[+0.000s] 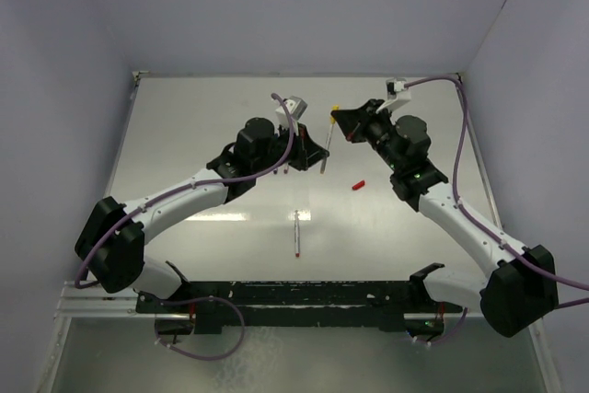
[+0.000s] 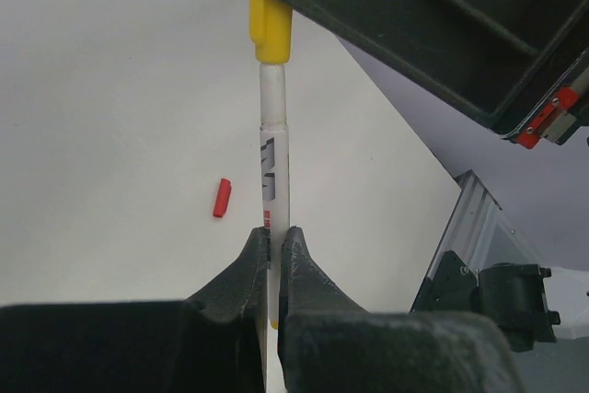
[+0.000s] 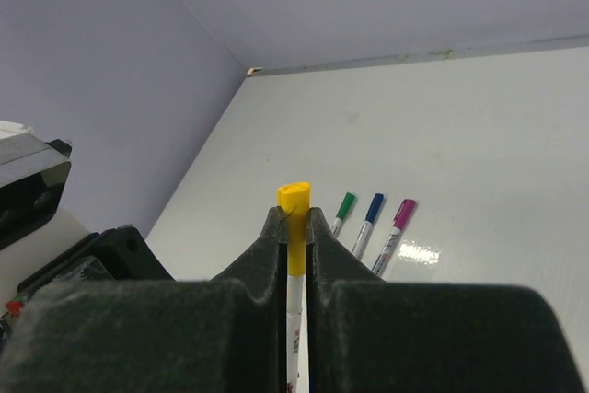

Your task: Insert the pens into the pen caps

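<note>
Yellow cap (image 3: 294, 196): solid yellow. Held pen (image 2: 274, 172): frosted white-grey barrel, dark grey print block, small red mark below it. Red cap (image 1: 358, 185): plain red. Loose pen (image 1: 297, 233): white, red at near end. Three more white pens: green cap (image 3: 344, 206), blue cap (image 3: 374, 208), magenta cap (image 3: 403, 213). Table (image 1: 212, 135): glossy white. Walls (image 1: 304, 6): pale lilac-grey. Left gripper (image 2: 274, 235), right gripper (image 3: 294, 218): matte black. Arms (image 1: 179, 195): white, black joints. Cables (image 1: 465, 135): mauve.

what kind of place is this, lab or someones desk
Most likely a robot lab test cell: a bare white table boxed in by plain walls, two arms bolted to a rail, with marker pens and a red cap as props.
</note>
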